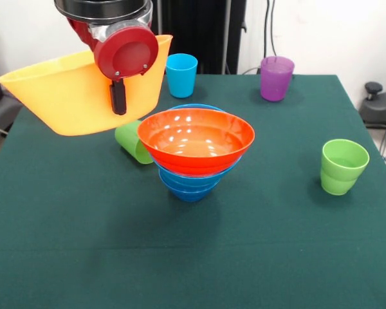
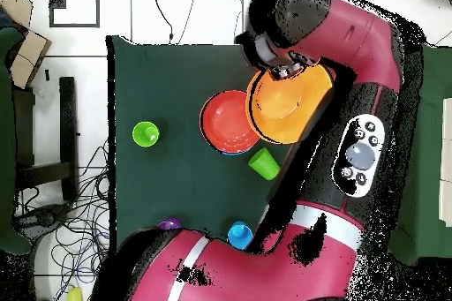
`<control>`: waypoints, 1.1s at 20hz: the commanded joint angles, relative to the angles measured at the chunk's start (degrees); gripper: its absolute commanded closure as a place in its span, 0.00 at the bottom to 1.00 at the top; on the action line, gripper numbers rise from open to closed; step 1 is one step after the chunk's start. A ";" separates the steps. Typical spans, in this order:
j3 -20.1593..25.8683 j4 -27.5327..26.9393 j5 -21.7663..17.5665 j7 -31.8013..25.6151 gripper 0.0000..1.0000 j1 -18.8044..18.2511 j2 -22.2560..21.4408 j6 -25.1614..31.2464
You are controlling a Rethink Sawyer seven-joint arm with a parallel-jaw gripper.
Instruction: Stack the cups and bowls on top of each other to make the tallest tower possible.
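Hand (image 1: 118,96) on lifted, unlabelled yellow-orange bowl (image 1: 64,96) beside tower (image 1: 194,149)

green-clothed table (image 1: 296,257), white wall (image 1: 321,32) (cables (image 1: 268,26) hanging).

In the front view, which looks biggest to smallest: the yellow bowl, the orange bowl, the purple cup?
1. Yellow bowl, held up nearer the camera, which may exaggerate it.
2. Orange bowl.
3. Purple cup, farthest back, clearly smallest.

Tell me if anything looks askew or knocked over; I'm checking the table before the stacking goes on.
One green plastic cup lies tipped on its side behind the pile of nested blue and orange-red bowls. The big yellow-orange bowl hangs tilted in the air, off the table.
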 commanded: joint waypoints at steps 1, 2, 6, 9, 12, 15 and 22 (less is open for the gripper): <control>6.56 -0.61 -3.06 -6.04 1.00 1.97 0.51 3.52; 6.60 -0.65 -3.04 -5.74 1.00 2.05 0.63 3.59; 6.41 -1.74 -2.55 -3.59 1.00 2.38 1.69 5.61; 6.15 -1.97 -2.37 -2.62 1.00 2.70 2.17 6.14; 5.66 -1.72 -2.58 -2.10 1.00 3.19 2.23 6.24; 5.34 -1.74 -2.65 -1.50 1.00 3.57 2.38 6.62; 4.66 -1.42 -2.73 -0.22 1.00 4.29 2.44 7.01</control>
